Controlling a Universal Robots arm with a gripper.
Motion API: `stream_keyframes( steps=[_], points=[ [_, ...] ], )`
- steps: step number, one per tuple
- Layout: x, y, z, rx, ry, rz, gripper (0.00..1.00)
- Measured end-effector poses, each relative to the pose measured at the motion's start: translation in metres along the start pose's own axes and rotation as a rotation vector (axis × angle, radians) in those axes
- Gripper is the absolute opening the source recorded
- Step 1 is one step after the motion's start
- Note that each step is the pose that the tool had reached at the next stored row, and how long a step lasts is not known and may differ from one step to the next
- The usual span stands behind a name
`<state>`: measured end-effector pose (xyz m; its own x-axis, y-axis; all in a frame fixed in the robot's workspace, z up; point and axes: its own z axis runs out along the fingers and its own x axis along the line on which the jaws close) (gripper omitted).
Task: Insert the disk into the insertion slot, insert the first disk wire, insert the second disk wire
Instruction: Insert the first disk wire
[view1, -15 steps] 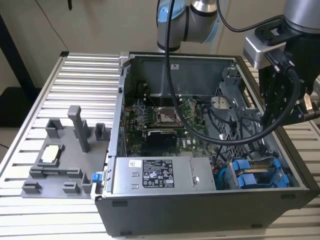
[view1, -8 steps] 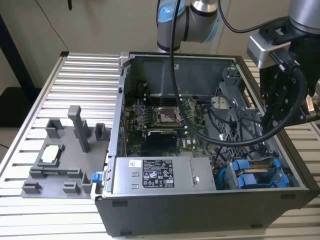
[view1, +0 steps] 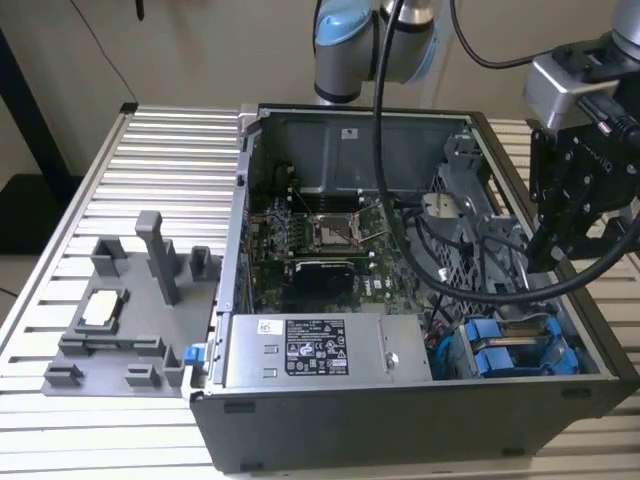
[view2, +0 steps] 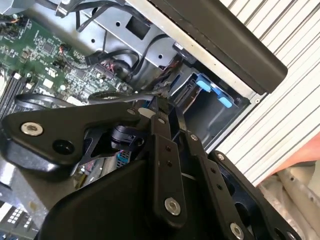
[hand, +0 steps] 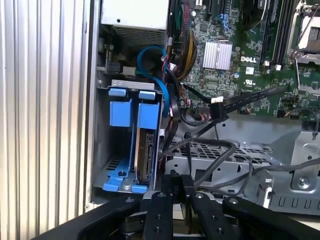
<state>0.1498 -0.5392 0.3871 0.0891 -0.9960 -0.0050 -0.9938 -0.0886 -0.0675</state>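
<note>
The disk (hand: 145, 156) sits edge-on in its bright blue carrier (hand: 148, 114) inside the insertion slot (hand: 126, 83), a grey metal bay at the case's front corner. In the exterior view the blue carriers (view1: 512, 352) lie at the front, toward that view's right. A black wire with a pale-tagged plug (hand: 218, 107) and a blue wire (hand: 160, 75) hang loose beside the bay. My black gripper (hand: 175, 177) hovers above the perforated drive cage (hand: 215, 152), a short way from the disk, with its fingers (view2: 161, 131) together. In the exterior view the gripper (view1: 548, 255) hangs over the case's right side.
The open computer case (view1: 400, 425) lies on a ribbed metal table (view1: 170, 150). Inside are the green mainboard (view1: 330, 235), a silver power supply box (view1: 310, 350) and loose black cables (view1: 470, 285). A grey fixture (view1: 130, 310) stands on the exterior view's left.
</note>
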Motion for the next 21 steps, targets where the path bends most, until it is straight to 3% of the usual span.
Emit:
stream_keyframes(
  steps=[6,9,15,21],
  points=[
    [0.004,-0.0089,0.0014,-0.0559,-0.0049,0.001,0.19],
    [0.0081,-0.0118,0.0022,-0.075,-0.0065,0.001,0.19],
    [0.016,-0.0153,0.0049,-0.0798,-0.0069,0.003,0.19],
    [0.0172,-0.0156,0.0076,-0.0793,-0.0109,0.022,0.19]
  ],
)
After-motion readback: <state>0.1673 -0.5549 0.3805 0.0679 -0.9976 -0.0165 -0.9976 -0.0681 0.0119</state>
